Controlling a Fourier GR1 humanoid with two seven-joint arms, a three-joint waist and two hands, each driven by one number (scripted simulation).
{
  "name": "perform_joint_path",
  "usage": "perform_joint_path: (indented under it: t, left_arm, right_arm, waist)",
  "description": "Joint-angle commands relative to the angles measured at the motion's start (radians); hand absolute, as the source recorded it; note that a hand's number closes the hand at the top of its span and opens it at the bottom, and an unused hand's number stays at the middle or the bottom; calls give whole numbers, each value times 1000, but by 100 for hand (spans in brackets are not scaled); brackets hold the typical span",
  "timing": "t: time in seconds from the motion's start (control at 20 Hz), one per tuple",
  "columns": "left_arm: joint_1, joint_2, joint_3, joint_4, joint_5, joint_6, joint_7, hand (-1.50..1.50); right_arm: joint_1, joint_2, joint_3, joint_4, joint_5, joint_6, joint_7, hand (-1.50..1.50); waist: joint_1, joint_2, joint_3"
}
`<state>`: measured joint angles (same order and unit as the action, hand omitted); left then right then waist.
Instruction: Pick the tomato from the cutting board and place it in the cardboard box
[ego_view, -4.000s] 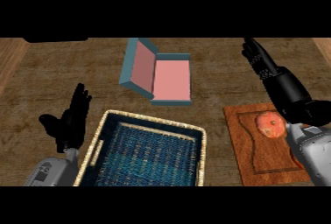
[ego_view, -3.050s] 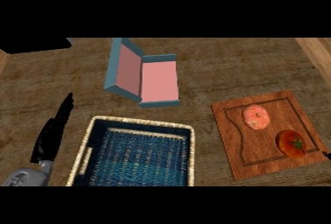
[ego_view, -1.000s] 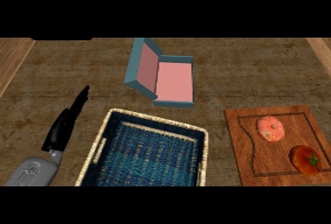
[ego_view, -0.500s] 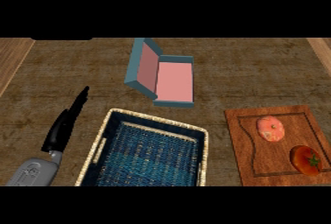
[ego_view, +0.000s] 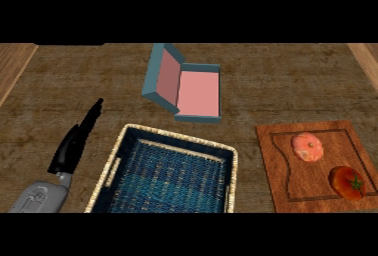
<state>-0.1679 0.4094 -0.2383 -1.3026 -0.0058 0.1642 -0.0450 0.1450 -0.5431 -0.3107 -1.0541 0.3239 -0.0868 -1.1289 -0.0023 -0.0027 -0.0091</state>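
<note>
Tomato (ego_view: 347, 183) sitting at about four o'clock in the head view, on the near right corner of the cutting board (ego_view: 284, 165), untouched. Just beside it toward eleven o'clock, a pink doughnut-like item (ego_view: 308, 147), apart from the tomato, not touching.

Likely light, round, smooth-skinned and a little soft: prone to rolling and slipping, easily bruised. Best taken from above across the widest part, fingers on one side and thumb on the opposite, clear of the green stem on top. Approach from the three o'clock side advisable, away from the pink item.

Cardboard box (ego_view: 186, 89) up at twelve o'clock, teal outside, pink inside, one flap raised on its left; well apart from the board, so a long carry across the worktop (ego_view: 295, 80).

Left hand (ego_view: 77, 140) at nine o'clock, fingers straight and together, holding nothing, resting beside the woven basket (ego_view: 111, 165). Right hand nowhere in view, so not yet near the tomato.
</note>
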Motion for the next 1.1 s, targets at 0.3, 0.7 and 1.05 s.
perform_joint_path:
  t: [0.3,0.7,1.05]
  left_arm:
    - [56,-8,43,-64,-28,-31,1,0]
    - [45,-7,68,-78,-48,-72,39,0]
    - [54,-28,78,-60,-57,-80,8,0]
  right_arm:
    - [-14,42,35,-40,31,-2,-83,-150]
    - [-53,74,64,-33,83,-37,-28,-150]
    - [-103,105,79,101,132,-80,-93,150]
  waist:
    - [4,1,10]
    - [5,2,10]
    - [13,3,11]
